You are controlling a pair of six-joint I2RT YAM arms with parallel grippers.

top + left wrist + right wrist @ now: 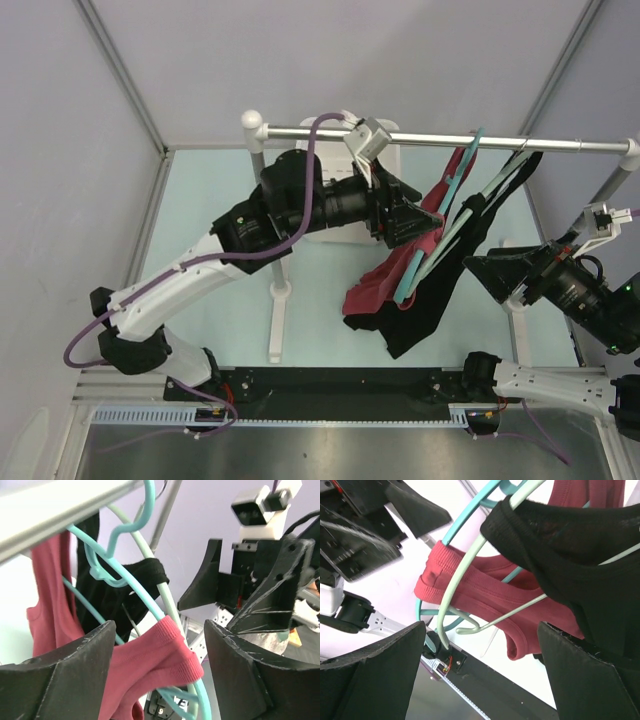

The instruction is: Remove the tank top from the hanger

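Pale lavender walls enclose a light green table, with a metal rail crossing the far side from 9 o'clock to 3 o'clock. Two tank tops hang from it. The red tank top on a teal hanger looks like the one to remove, because the left arm is working at it. It hangs just right of centre in the overhead view, touching a black tank top on a paler hanger at its 3 o'clock side.

The red top's long axis runs from the straps near the rail, at about 1 o'clock, to the bunched hem at about 7 o'clock. The hem points down and toward the arms' bases.

The left gripper has its fingers apart. One red strap, looped over the teal hanger's arm, sits in the gap and touches neither finger. The right gripper is spread wide and holds nothing. It faces both garments from 3 o'clock.

The main risk is crowding. Both hanger arms and the black strap pass close by the red strap, so a pinch could trap wire along with cloth. A pull could then drag the teal hanger along the rail or off it, or tug the black top with it.
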